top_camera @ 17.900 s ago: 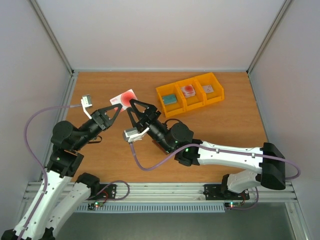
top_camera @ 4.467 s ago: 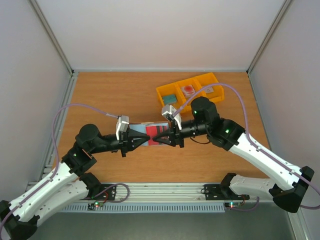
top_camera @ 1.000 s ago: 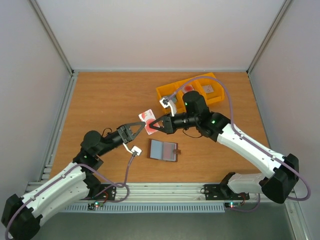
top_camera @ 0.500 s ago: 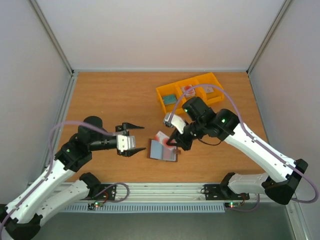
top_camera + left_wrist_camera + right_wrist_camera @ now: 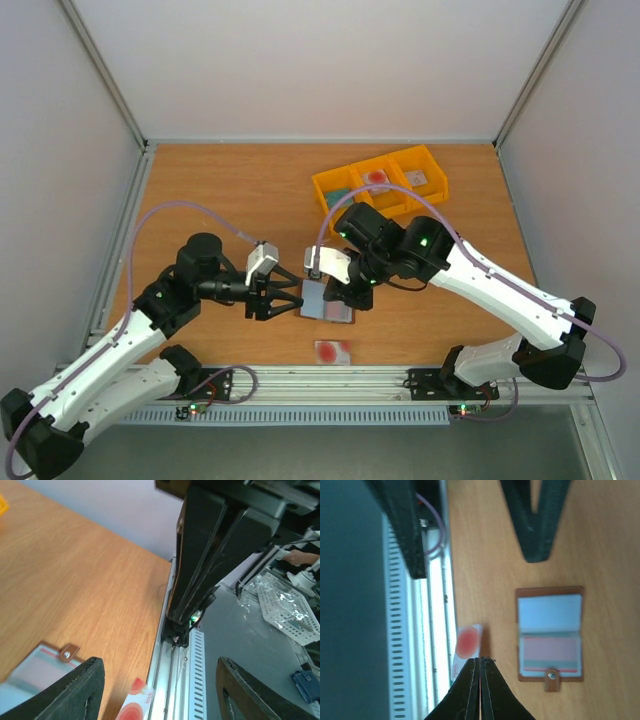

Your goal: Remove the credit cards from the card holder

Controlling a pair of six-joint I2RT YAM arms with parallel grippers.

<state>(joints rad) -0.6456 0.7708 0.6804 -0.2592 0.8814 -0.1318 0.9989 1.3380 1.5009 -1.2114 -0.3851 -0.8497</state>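
The card holder [image 5: 316, 300] lies open on the table, brown rim and grey-blue lining up, its snap tab [image 5: 550, 677] showing. A reddish band shows in its lower pocket [image 5: 550, 652]. One of the credit cards [image 5: 332, 351], pale with a red round spot, lies loose on the table between the holder and the front rail, also visible as a pale card [image 5: 467, 645] from the right wrist. My right gripper [image 5: 347, 297] hovers over the holder's right part, shut with nothing visibly held [image 5: 480, 658]. My left gripper [image 5: 292, 299] is open just left of the holder, empty [image 5: 160, 695].
A yellow three-part bin [image 5: 330, 186] with small items stands at the back right. The aluminium front rail [image 5: 330, 384] runs close in front of the loose card. The right gripper's fingers fill the left wrist view's upper middle.
The pale card, gripped by both grippers a second ago and by the right one half a second ago, now lies on the table. My left gripper opened and moved right toward the holder.
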